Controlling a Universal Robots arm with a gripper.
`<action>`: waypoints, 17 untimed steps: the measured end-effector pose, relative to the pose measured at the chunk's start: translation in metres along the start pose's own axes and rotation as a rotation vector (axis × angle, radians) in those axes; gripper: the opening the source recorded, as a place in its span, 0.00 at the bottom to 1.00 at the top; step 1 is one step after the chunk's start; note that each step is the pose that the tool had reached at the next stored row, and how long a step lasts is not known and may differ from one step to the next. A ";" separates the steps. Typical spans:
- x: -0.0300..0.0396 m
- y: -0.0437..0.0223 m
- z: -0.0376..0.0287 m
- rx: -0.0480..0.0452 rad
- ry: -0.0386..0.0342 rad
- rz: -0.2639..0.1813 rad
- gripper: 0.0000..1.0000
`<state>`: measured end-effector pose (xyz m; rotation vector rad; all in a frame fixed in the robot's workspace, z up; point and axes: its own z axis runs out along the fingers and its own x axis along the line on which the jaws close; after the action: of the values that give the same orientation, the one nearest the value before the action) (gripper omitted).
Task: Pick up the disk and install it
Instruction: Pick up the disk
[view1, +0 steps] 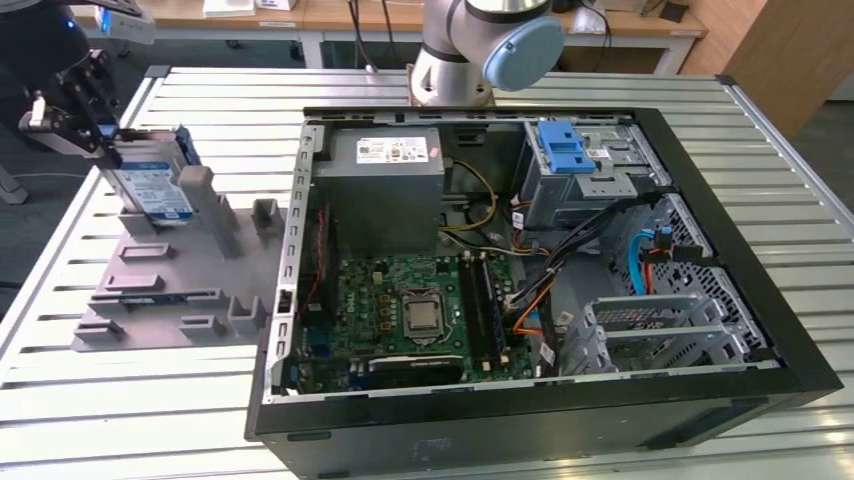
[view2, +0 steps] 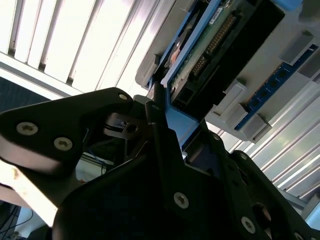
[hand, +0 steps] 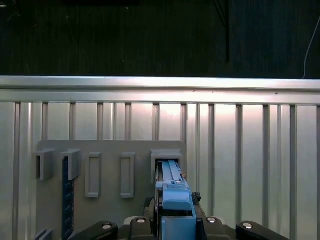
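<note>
Our ribbed aluminium table (view1: 134, 410) bears an open black computer case (view1: 534, 432), green motherboard (view1: 380, 285) inside. At the exterior view's left the silver blue-railed disk (view1: 147, 190) stands in a grey slotted holder (view1: 147, 295), our gripper (view1: 104, 148) opening to let it go.

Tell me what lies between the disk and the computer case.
In the exterior view, the upright blocks of the grey holder plate stand between the disk and the computer case.
</note>
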<state>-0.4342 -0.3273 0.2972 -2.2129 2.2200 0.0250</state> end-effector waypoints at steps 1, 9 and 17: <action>0.0000 0.0000 -0.0009 0.0000 0.0000 0.000 0.36; -0.0001 0.0001 -0.0034 -0.0002 0.0001 0.000 0.36; -0.0001 0.0000 -0.0047 0.0000 0.0000 0.000 0.36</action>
<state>-0.4342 -0.3273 0.3019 -2.2129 2.2200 0.0249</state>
